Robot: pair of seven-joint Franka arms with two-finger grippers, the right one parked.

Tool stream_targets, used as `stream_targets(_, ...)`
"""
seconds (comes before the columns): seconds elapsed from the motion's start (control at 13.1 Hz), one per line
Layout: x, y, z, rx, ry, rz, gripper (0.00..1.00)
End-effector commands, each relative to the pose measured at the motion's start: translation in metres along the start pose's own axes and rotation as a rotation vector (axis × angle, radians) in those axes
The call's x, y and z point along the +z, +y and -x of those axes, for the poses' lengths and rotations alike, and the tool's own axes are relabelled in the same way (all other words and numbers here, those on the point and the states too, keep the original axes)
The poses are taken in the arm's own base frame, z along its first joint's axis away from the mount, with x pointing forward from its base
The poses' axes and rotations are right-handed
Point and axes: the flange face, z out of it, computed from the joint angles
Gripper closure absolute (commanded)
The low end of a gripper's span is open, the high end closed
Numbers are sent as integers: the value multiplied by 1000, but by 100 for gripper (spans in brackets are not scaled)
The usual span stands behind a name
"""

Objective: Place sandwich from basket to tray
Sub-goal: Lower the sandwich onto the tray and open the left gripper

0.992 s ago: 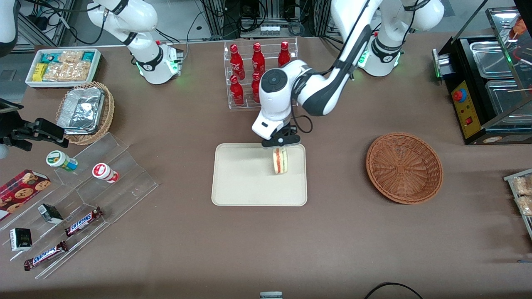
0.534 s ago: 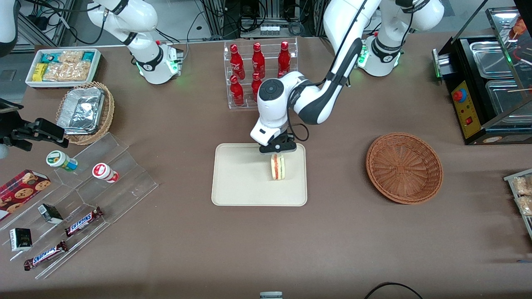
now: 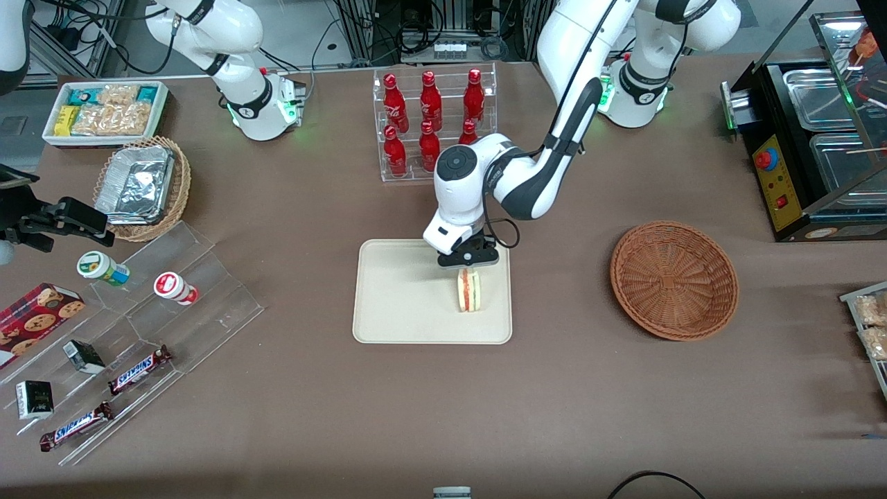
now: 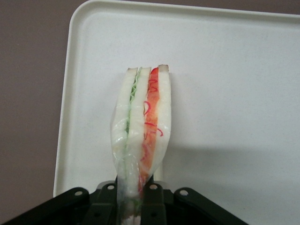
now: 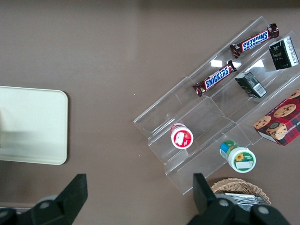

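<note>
The sandwich (image 3: 469,291) is a wrapped wedge of white bread with red and green filling, standing on edge on the cream tray (image 3: 395,305). My left gripper (image 3: 468,261) is shut on the sandwich's upper end, directly above the tray. In the left wrist view the sandwich (image 4: 142,126) hangs from the gripper (image 4: 133,192) with the tray (image 4: 234,93) under it. The reddish-brown wicker basket (image 3: 673,278) sits empty on the table toward the working arm's end, well apart from the tray.
A clear rack of red bottles (image 3: 429,118) stands farther from the front camera than the tray, close to my arm. A tan basket with foil containers (image 3: 142,186), a white snack bin (image 3: 105,111) and a clear stepped snack shelf (image 3: 138,333) lie toward the parked arm's end.
My gripper has come down with the sandwich and moved slightly nearer the front camera; the sandwich now sits lower on the tray, still gripped.
</note>
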Motion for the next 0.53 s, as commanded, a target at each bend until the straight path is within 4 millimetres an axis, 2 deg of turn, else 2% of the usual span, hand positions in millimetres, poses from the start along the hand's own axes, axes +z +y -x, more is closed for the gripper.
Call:
stream_targets(0.0, 4, 4, -4, 0, 23, 1, 4)
stream_targets(0.08, 1, 4, -4, -2, 21, 2, 0)
stream_targets(0.31, -25, 1, -9, -18, 19, -6, 0)
stream_targets(0.46, -65, -6, -10, -67, 3, -37, 0)
